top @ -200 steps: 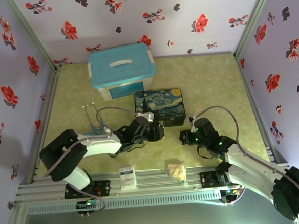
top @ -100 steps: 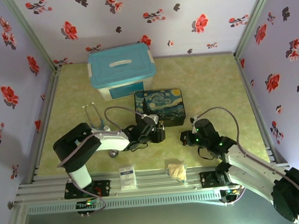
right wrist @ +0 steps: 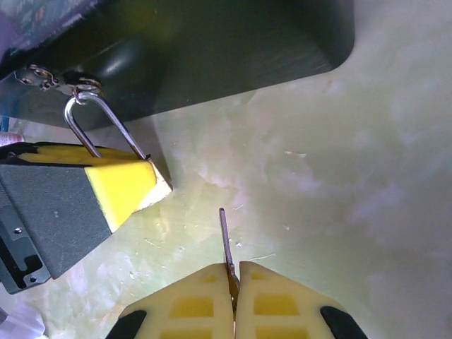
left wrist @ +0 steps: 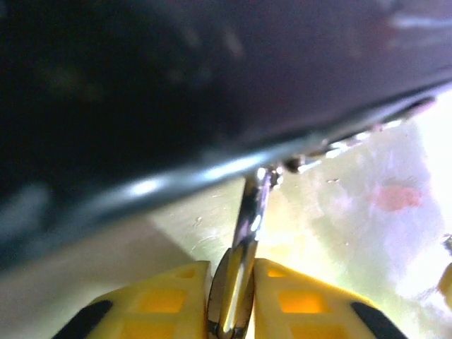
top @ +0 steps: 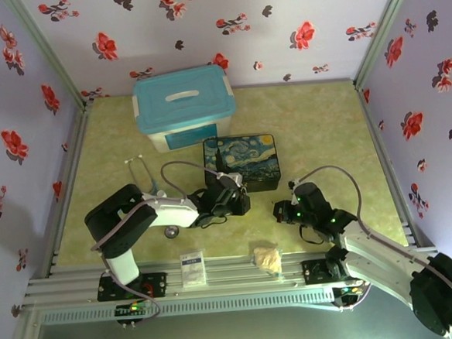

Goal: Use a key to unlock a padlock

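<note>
Left gripper clenched on tiny brass padlock, thin silver shackle at the front edge of the dark starry-night tin box; right gripper pinches small dark-grey key, blade pointing boxward, padlock left of its tip, untouched.

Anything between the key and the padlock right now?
Bare table in the gap, but the left gripper's yellow finger covers the padlock body on the key's side; just its shackle shows. Keyhole hidden.
</note>
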